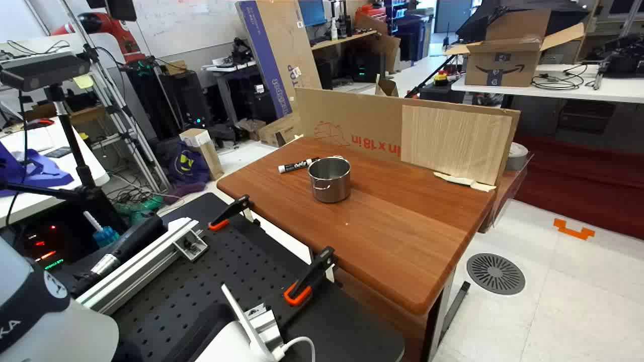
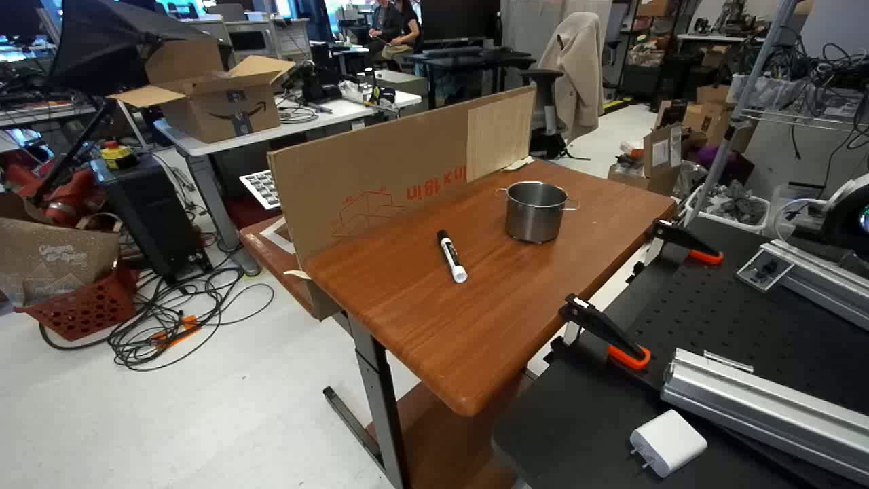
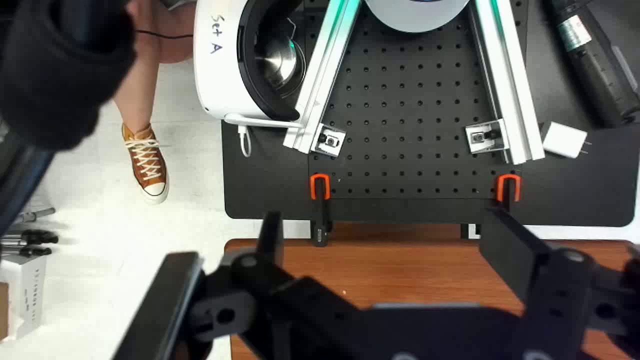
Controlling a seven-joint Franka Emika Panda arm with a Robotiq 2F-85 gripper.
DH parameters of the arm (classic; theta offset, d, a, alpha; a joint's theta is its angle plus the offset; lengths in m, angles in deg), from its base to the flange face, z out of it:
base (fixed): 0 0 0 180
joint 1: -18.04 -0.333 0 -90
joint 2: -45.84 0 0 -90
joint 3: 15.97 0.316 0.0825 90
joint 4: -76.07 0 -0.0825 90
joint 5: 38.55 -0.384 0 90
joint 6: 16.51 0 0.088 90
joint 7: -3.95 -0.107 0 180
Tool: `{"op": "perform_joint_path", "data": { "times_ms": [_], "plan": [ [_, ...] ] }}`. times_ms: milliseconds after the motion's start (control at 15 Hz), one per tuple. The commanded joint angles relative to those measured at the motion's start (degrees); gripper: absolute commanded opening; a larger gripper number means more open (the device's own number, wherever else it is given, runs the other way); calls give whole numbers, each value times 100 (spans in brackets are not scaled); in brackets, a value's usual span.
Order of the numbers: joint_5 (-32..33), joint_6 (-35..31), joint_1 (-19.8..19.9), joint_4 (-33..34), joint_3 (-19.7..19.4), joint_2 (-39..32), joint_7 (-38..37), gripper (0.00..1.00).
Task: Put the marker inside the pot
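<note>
Table (image 1: 372,216), brown with rounded corners, seen in both exterior views. Board (image 1: 216,266): black, pierced by rows of holes, just beside the table with a narrow gap between. Sheet (image 2: 380,170): brown cardboard, upright along the table edge farther from the board, bearing upside-down red print and, towards one end, a paler wood-grain panel (image 2: 501,132). Rails (image 3: 326,75): two silver bars lying on the board, wider apart at the ends nearer the table. Gripper (image 3: 382,225): dark, partly blurred in the wrist view, its jaws spread wide; between them I make out the board's edge and the table. Pot (image 2: 535,216): silver-grey and shiny, upright on the table with its mouth up, a thin wire handle on either side. Clamps (image 1: 313,273): two, black with orange ends, set on the edge of the board that faces the table. Marker (image 2: 451,257): black over most of its length, white at one end, lying flat on the table near the pot and outside it. In an exterior view I see bare wood between the two; the white end lies farther from the sheet than the black.
</note>
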Motion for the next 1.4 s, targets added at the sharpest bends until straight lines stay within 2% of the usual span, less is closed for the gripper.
{"op": "perform_joint_path", "data": {
  "times_ms": [0, 133, 267, 667, 933, 1133, 1333],
  "plan": [
    [35, 17, -87, 21, -61, -4, -51, 100],
    [35, 16, -87, 34, -60, -4, -51, 100],
    [-167, -190, -79, 20, 17, -183, -370, 100],
    [-952, -1407, -106, 56, 356, -1041, -1491, 100],
    [-1342, -2685, -104, 340, 623, -2090, -2273, 100],
    [-1330, -3480, -115, 664, 757, -2998, -2742, 100],
    [-1280, -4004, -162, 963, 784, -3761, -3135, 100]
  ]
}}
